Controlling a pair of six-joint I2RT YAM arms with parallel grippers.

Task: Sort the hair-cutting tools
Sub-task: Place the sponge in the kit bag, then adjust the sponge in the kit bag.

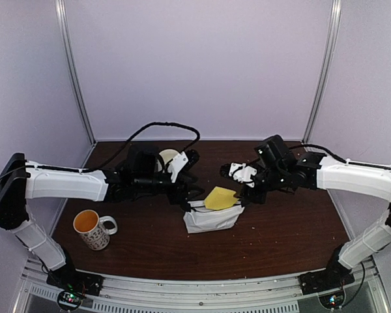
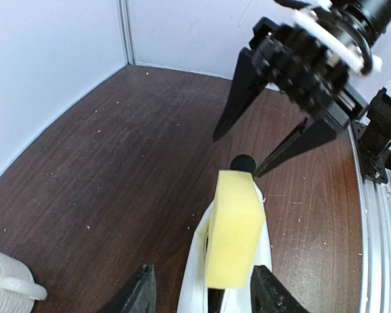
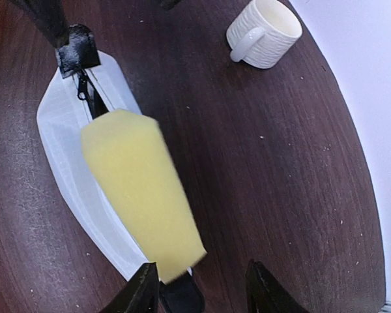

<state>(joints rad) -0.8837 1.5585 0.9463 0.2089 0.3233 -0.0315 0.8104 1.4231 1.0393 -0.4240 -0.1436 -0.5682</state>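
I can't pick out the hair-cutting tools. Whatever sits inside the one white pouch (image 1: 212, 220) is hidden. One yellow sponge (image 1: 220, 197) lies tilted across the pouch's open zip, and it is blurred in the right wrist view. Seen from the left wrist, a black rounded tip (image 2: 243, 163) shows at the sponge's 12 o'clock; I cannot tell what it is. The left gripper (image 2: 204, 297) straddles pouch and sponge, jaws apart and gripping nothing. The right gripper (image 2: 235, 156) hangs spread wide and empty. There are two mugs: a patterned one (image 1: 92, 228) at the pouch's 8 o'clock and a white ribbed one (image 1: 169, 158) at 11, half hidden behind the left arm.
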